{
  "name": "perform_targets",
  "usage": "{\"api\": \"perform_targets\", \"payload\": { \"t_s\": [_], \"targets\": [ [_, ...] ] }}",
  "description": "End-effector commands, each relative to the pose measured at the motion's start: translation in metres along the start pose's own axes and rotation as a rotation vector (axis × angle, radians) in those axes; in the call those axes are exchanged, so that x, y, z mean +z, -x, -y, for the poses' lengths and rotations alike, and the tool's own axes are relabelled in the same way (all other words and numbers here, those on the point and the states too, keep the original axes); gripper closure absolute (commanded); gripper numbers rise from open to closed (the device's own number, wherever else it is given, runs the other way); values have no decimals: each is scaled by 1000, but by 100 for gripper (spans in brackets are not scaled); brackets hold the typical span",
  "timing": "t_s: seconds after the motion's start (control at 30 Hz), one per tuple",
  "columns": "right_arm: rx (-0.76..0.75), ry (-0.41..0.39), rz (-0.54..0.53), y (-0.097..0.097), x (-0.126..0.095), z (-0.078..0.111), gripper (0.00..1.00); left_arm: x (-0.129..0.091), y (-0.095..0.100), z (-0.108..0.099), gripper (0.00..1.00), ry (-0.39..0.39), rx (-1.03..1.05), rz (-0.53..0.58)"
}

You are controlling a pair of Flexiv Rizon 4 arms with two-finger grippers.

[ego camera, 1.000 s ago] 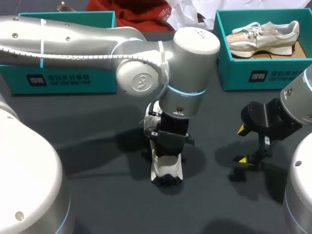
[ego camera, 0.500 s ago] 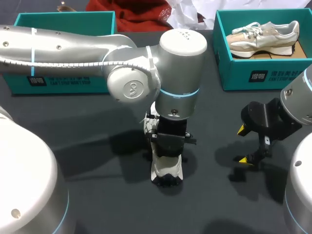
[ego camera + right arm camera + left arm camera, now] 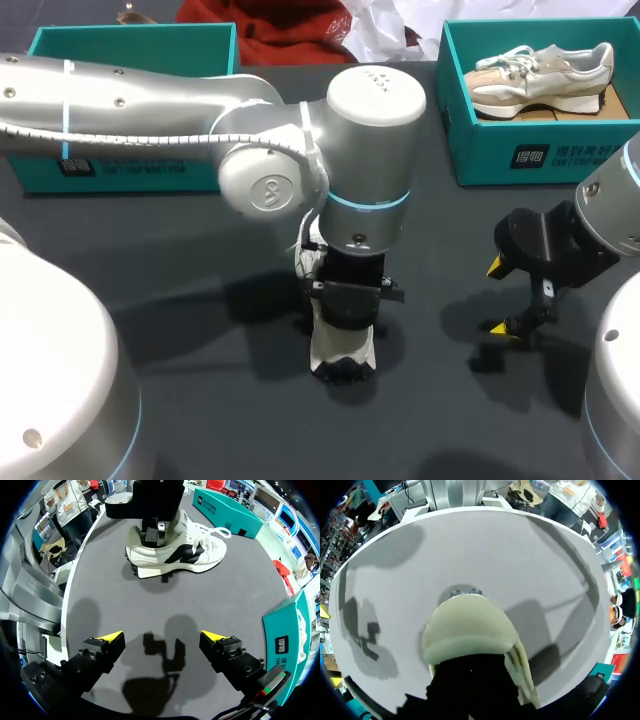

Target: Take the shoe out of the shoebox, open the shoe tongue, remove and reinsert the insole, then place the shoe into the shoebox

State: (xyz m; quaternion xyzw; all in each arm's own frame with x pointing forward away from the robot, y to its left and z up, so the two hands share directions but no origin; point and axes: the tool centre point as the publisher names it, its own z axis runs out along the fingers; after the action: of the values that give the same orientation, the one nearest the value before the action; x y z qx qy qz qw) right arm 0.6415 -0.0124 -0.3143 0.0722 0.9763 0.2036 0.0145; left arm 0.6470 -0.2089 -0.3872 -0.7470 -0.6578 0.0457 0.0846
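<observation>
- Head view: the shoe (image 3: 340, 350) stands mid-table under my left gripper (image 3: 345, 300), which sits at its collar. That grip is closed. My right gripper (image 3: 497, 297) hovers at its three o'clock, released and well apart. The left shoebox (image 3: 130, 35) is at ten o'clock. The right shoebox (image 3: 480, 150), at one o'clock, holds a second shoe (image 3: 540, 72).
- Left wrist view: only the shoe's pale padded end shows. I judge it light, with a soft upper and a firm sole, so the heel collar is the hold.
- Right wrist view: the shoe lies side-on at twelve o'clock, bare table (image 3: 165, 600) between us. Its loose laces (image 3: 212, 532) could snag.
</observation>
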Motion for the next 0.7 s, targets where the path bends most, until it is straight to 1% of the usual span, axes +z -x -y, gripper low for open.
{"api": "perform_targets", "payload": {
  "t_s": [0.03,0.1,0.2,0.3,0.4,0.5,0.7],
  "targets": [
    [0,-1,4,-2,0,0,0,12,4,-6,100,1,-13,-14],
    [0,-1,4,-2,0,0,0,12,0,-7,100,1,-20,-14],
    [0,-1,4,-2,0,0,0,3,-7,-4,100,13,-25,2],
    [0,-1,4,-2,0,0,0,-18,-16,4,100,67,-21,42],
    [0,-1,4,-2,0,0,0,-38,-22,6,100,115,-25,83],
    [0,-1,4,-2,0,0,0,-52,-24,4,100,161,-28,95],
    [0,-1,4,-2,0,0,0,-61,-20,-8,100,225,-53,83]
  ]
}}
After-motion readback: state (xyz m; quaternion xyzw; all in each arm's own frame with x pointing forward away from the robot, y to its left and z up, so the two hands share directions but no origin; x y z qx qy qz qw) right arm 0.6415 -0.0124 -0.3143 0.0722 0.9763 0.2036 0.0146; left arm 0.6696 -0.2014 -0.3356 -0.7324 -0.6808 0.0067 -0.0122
